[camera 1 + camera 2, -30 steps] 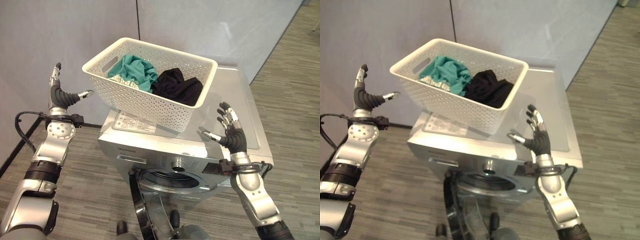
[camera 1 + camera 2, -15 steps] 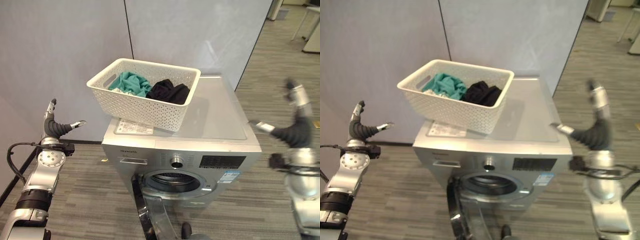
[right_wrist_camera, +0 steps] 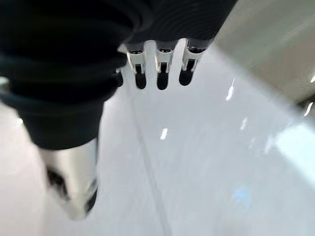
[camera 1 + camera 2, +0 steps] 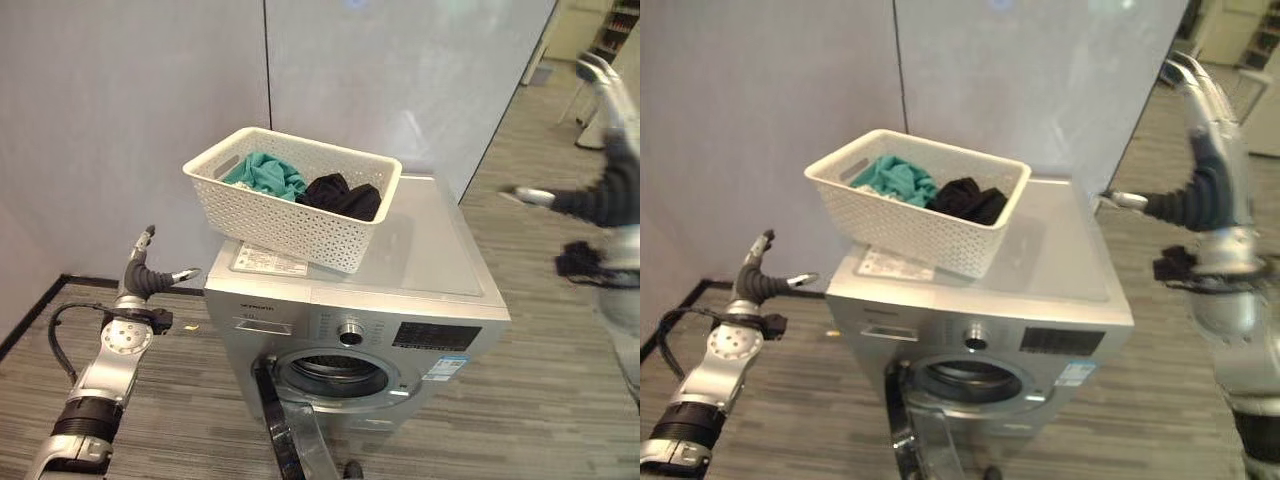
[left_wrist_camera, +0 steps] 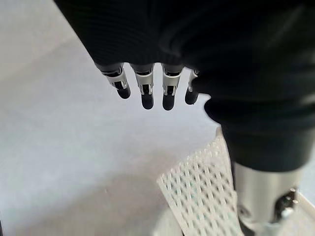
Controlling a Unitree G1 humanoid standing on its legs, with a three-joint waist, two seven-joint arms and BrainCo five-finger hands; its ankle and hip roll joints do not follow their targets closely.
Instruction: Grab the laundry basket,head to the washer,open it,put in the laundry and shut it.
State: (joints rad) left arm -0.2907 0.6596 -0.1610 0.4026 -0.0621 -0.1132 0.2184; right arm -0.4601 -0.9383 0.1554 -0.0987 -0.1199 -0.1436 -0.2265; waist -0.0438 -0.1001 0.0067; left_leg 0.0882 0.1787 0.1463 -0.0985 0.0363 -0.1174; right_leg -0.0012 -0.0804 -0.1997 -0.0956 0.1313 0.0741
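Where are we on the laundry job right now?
Done: the laundry basket sits on the washer, and the washer door hangs open. In hand: nothing; the left hand and right hand are open, away from the basket. Left: load the teal clothes and black clothes, then shut the door.

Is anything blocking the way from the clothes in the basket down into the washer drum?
Nothing visible does. The laundry basket sits on the washer top, the door hangs open below, and the drum opening looks clear. Both hands, left hand and right hand, are off to the sides.
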